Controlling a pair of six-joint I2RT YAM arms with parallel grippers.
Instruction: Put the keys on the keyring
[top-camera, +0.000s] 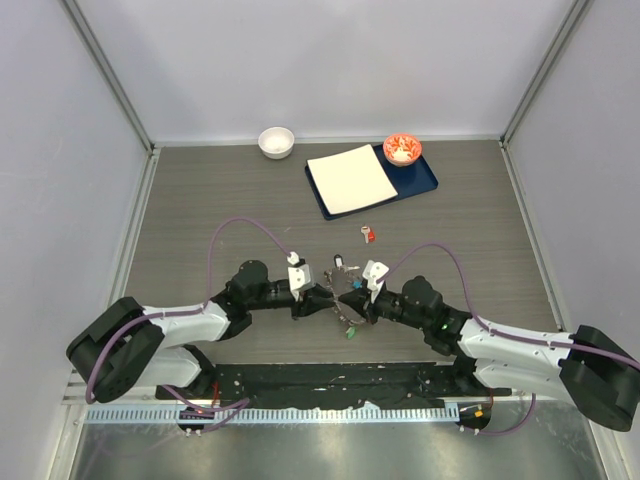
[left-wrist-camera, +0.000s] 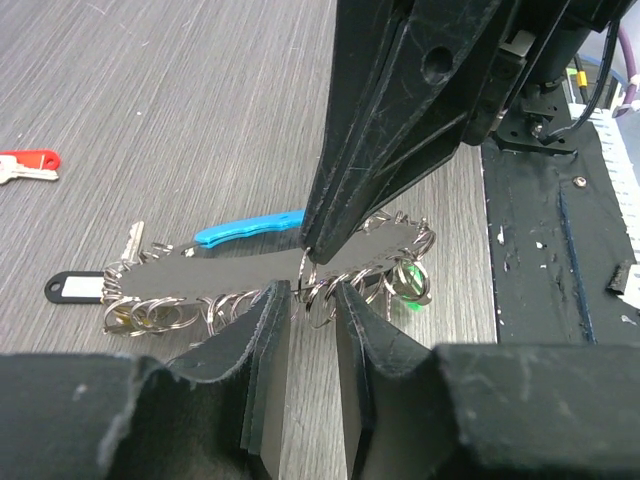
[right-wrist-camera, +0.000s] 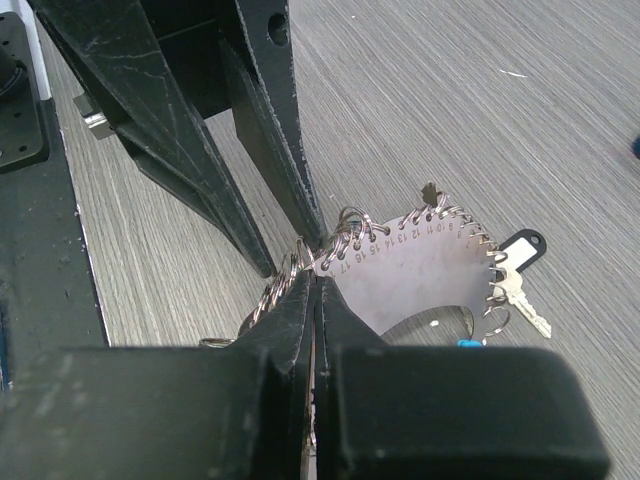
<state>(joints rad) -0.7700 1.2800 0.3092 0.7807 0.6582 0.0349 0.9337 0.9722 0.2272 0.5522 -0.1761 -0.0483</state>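
The keyring (top-camera: 344, 290) is a flat grey metal plate (right-wrist-camera: 420, 270) rimmed with several small split rings and carrying a blue-headed key. My right gripper (right-wrist-camera: 318, 282) is shut on the plate's edge and holds it just above the table. My left gripper (left-wrist-camera: 310, 298) faces it, its jaws narrowly apart around one split ring (left-wrist-camera: 318, 300) at the rim. A black-tagged key (left-wrist-camera: 75, 288) and a green-headed key (left-wrist-camera: 405, 280) hang from the rings. A red-headed key (top-camera: 369, 235) lies loose on the table beyond the plate.
A blue tray (top-camera: 420, 185) at the back holds a white sheet (top-camera: 350, 178) and a red bowl (top-camera: 402, 149). A white bowl (top-camera: 276, 141) stands at the back wall. A black mat (top-camera: 330, 380) runs along the near edge.
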